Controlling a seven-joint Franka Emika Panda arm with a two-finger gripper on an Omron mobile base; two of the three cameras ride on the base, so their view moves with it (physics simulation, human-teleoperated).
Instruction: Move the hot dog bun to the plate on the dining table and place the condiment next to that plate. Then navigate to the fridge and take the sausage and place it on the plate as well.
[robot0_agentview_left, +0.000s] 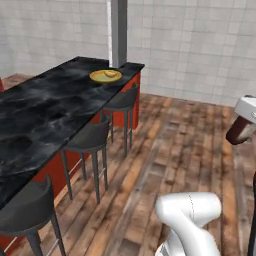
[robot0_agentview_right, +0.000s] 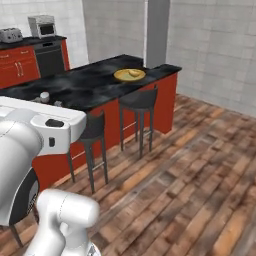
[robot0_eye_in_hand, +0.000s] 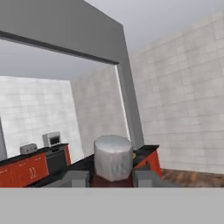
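Claw: I see my gripper (robot0_eye_in_hand: 112, 178) closed on the condiment (robot0_eye_in_hand: 113, 156); in the hand view its grey cap stands between the two fingertips (robot0_eye_in_hand: 75, 178), dark red body just below it.
Condiment, left base view: a dark red-brown rounded shape (robot0_agentview_left: 241, 130) shows at the right edge under the white hand, well above the wooden floor (robot0_agentview_left: 175, 150).
Dining table: the black marble top (robot0_agentview_left: 45, 110) runs from near left to far centre, red base beneath it, well apart from the held bottle.
Plate: the yellow plate (robot0_agentview_left: 105, 75) sits at the far end of the table, near the grey pillar (robot0_agentview_left: 118, 30).
Hot dog bun: a tan oblong (robot0_agentview_right: 133, 73) lies on the plate in the right base view.
Stools: three dark stools (robot0_agentview_left: 92, 137) stand along the table's right side.
Far left: red wall cabinets (robot0_agentview_right: 20, 65) carry a toaster (robot0_agentview_right: 10, 35) and a microwave (robot0_agentview_right: 42, 25), with a black dishwasher (robot0_agentview_right: 50, 56) beside them.
Small items: the pale things (robot0_agentview_right: 44, 97) in front of the near tabletop are the condiment's cap and my fingertips.
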